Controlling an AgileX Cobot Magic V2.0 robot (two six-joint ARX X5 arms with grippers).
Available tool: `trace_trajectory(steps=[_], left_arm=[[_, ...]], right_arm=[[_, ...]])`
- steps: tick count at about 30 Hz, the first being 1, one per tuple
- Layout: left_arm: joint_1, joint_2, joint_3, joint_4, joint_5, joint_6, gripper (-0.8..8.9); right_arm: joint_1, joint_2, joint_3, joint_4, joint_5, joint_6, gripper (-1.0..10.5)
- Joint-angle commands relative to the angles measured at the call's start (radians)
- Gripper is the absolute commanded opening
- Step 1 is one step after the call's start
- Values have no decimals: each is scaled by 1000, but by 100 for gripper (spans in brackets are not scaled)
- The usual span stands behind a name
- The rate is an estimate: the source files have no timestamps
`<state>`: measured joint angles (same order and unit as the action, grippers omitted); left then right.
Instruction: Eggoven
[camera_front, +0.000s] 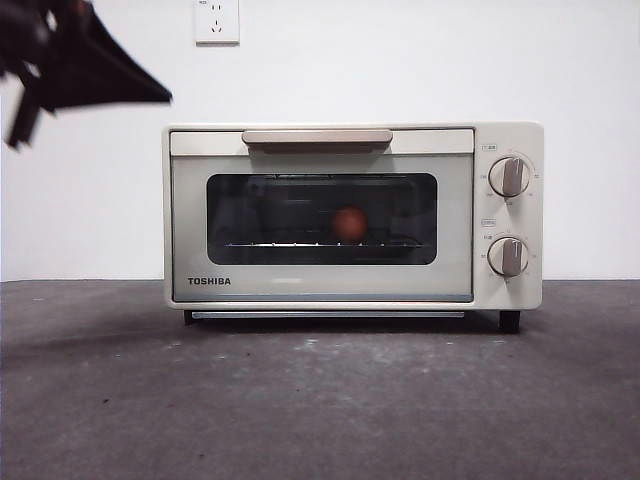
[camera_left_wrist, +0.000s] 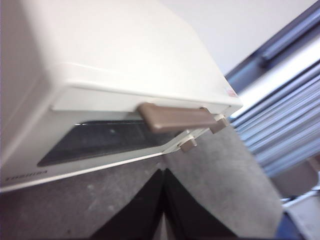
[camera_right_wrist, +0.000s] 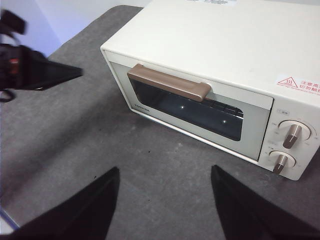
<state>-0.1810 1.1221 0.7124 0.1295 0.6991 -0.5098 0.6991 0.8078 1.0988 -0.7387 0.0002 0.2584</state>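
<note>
Toaster oven (camera_front: 322, 285): cream, boxy, TOSHIBA lettering at the lower front corner, standing square on the dark grey table (camera_front: 320, 400) with its door shut and the brown handle (camera_front: 317, 137) lying flat across the top of the door. Two knobs, upper (camera_front: 509, 177) and lower (camera_front: 508, 257), sit one above the other on the panel beside the door. Egg (camera_front: 348, 224): reddish-brown, small, resting on the wire rack inside the oven, seen through the dark glass window near its centre. Left gripper (camera_left_wrist: 162, 200): raised above the table off the oven's handle-side corner, jaws pressed together into a single point aimed toward the oven front, touching nothing; in the front view it shows as a dark wedge (camera_front: 90, 70) at the upper corner, tip angled down toward the oven, well apart from it. Right gripper (camera_right_wrist: 165, 200): held high, looking down on the oven's top and front at an angle, jaws spread wide with nothing between them, clear of the oven. Wall outlet (camera_front: 217, 21): white, on the wall behind the oven.
</note>
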Motion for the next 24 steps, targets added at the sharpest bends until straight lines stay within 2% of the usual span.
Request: trace_trajectory(steps=[1, 5, 9, 13, 17, 24], left_arm=[[-46, -128, 13, -145, -115, 109, 6], [-113, -295, 13, -324, -271, 154, 6], [-148, -411, 13, -452, -370, 182, 6], [-153, -473, 13, -510, -390, 186, 6], [-153, -498, 13, -516, -389, 186, 6], [-153, -502, 13, -507, -389, 185, 6]], right_arm=[[8, -8, -33, 38, 0, -9, 247], [8, -70, -165, 168, 0, -8, 177], [8, -135, -318, 341, -38, -8, 20], [7, -179, -413, 469, -50, -7, 5], [8, -183, -426, 450, -13, -8, 5], [7, -183, -426, 459, 1, -8, 5]])
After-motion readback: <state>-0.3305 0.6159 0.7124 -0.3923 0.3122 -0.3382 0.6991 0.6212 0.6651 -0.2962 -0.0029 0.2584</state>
